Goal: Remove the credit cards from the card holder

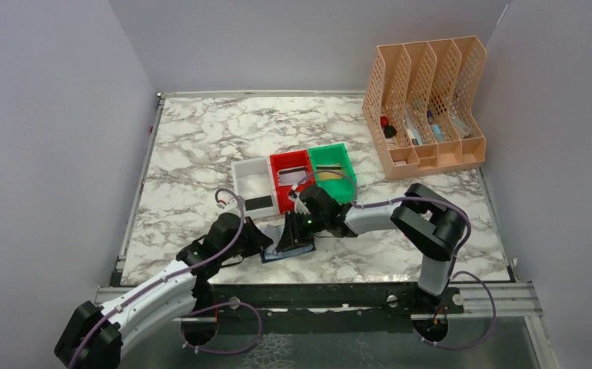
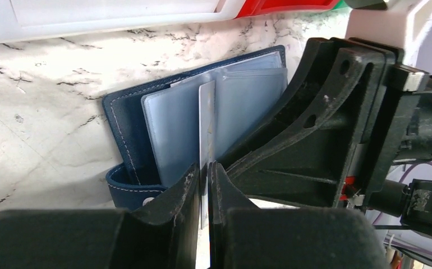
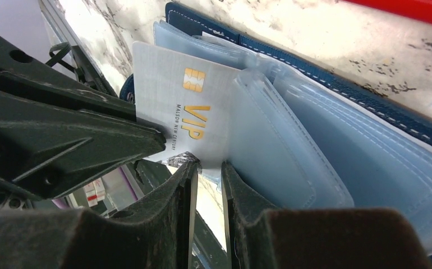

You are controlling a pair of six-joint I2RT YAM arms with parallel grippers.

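Note:
The navy card holder [image 1: 297, 247] lies open near the front edge, its pale-blue sleeves [image 2: 169, 134] fanned up. My left gripper [image 2: 204, 168] is shut on a silvery-grey credit card [image 2: 206, 117], seen edge-on here. In the right wrist view this card [image 3: 180, 101] shows a gold chip and "VIP" and sticks partly out of a sleeve [image 3: 292, 145], with the left finger [image 3: 90, 140] clamped on its edge. My right gripper [image 3: 208, 165] is at the lower edge of the sleeves, its jaws a narrow gap apart. In the top view both grippers, left [image 1: 271, 240] and right [image 1: 297, 231], meet over the holder.
White [image 1: 241, 171], red [image 1: 277, 160] and green [image 1: 347, 157] bins stand in a row just behind the holder; a black card [image 1: 261, 204] lies in the white one. A peach file organizer [image 1: 424, 108] stands at the back right. Grey walls enclose the marble table [image 1: 193, 146].

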